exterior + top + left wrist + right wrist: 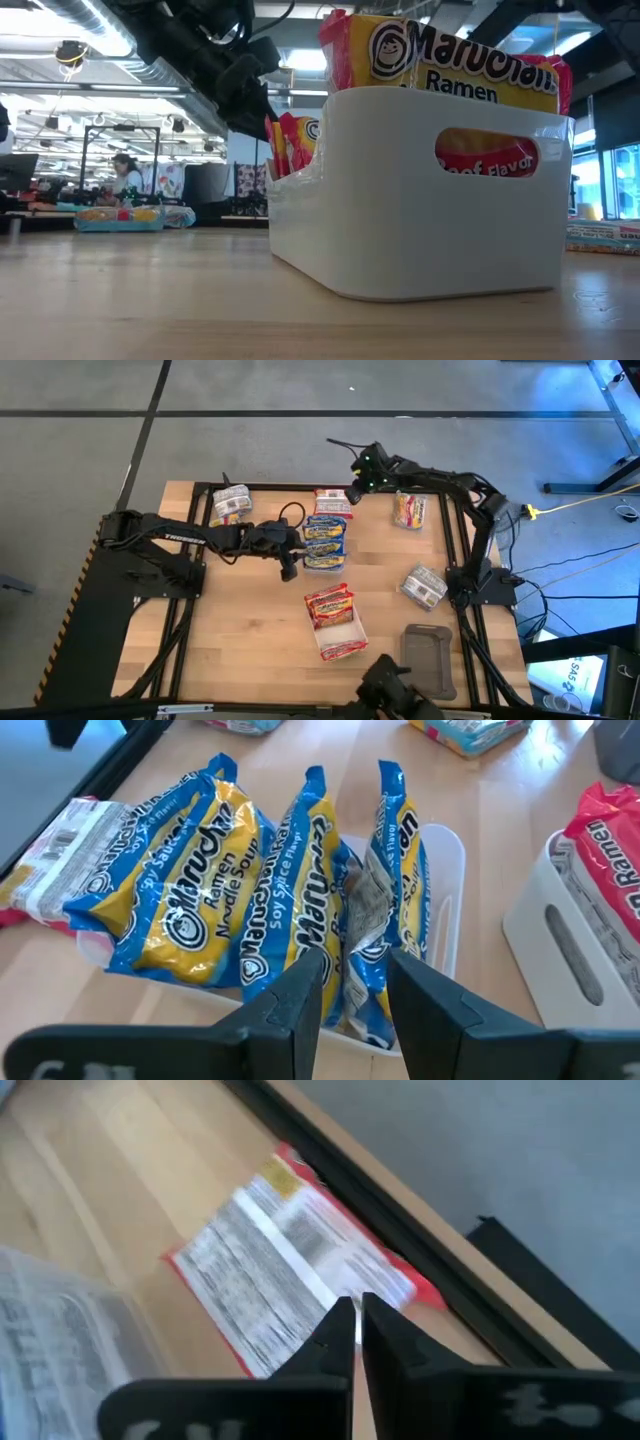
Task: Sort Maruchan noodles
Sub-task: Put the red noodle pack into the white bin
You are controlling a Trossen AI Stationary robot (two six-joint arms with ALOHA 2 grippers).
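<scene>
- Left hand [289,567] is held over the blue-yellow packets [250,910] in a white tray [440,920] mid-counter; fingers [300,1005] are parted, nothing gripped.
- Right hand [352,493] is placed at the far counter [250,630] edge, fingers pressed together in the air above a red packet [290,1270] lying flat.
- Red-orange packets [330,605] are stood in a second white tray [420,200].
- Other packets are scattered loose on the counter.

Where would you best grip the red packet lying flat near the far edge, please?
Probably by an edge, from above: the red packet lies flat on the table, so only its thin crinkly rim offers purchase. The right claw is shut in the air above the packet.
</scene>
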